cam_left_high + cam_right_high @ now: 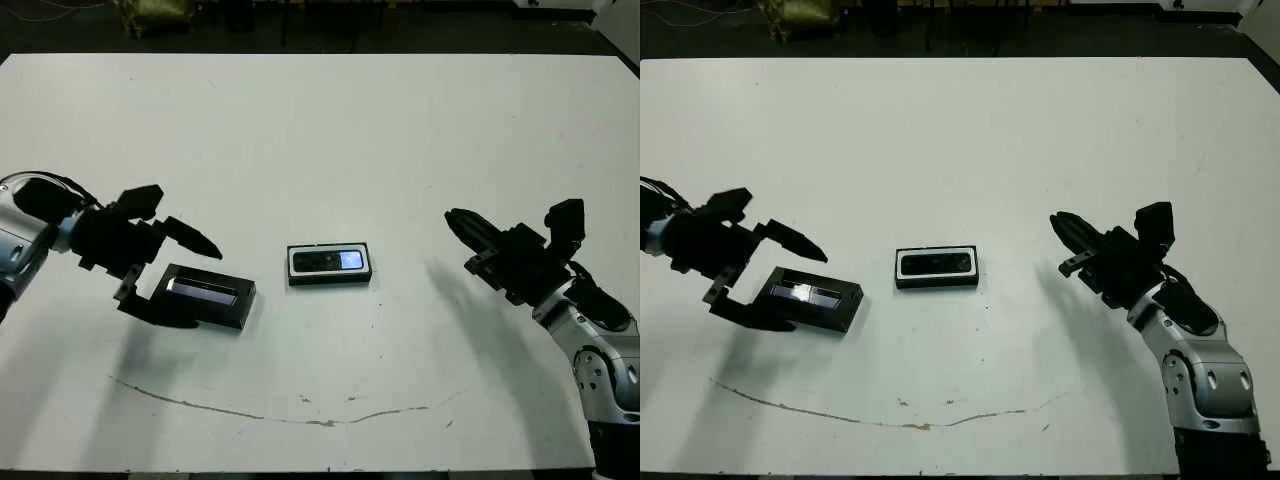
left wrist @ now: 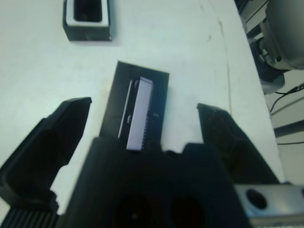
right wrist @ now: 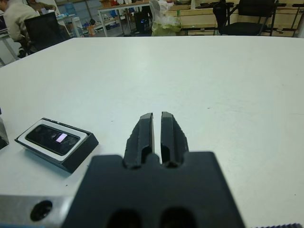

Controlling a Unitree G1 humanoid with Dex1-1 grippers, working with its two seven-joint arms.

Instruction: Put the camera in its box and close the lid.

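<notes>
2 fingers of the left gripper (image 1: pixel 170 275) spread wide around the lid (image 1: pixel 207 294), its long axis pointing out between them. The box (image 1: pixel 330 264) holds the camera (image 1: pixel 326 262), lying lengthwise across the table. The right wrist view shows the right gripper (image 3: pixel 156 129) pressed closed, empty.

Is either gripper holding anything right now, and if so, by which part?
Nothing is held. The left gripper is open around the lid; the right gripper is shut and empty.
</notes>
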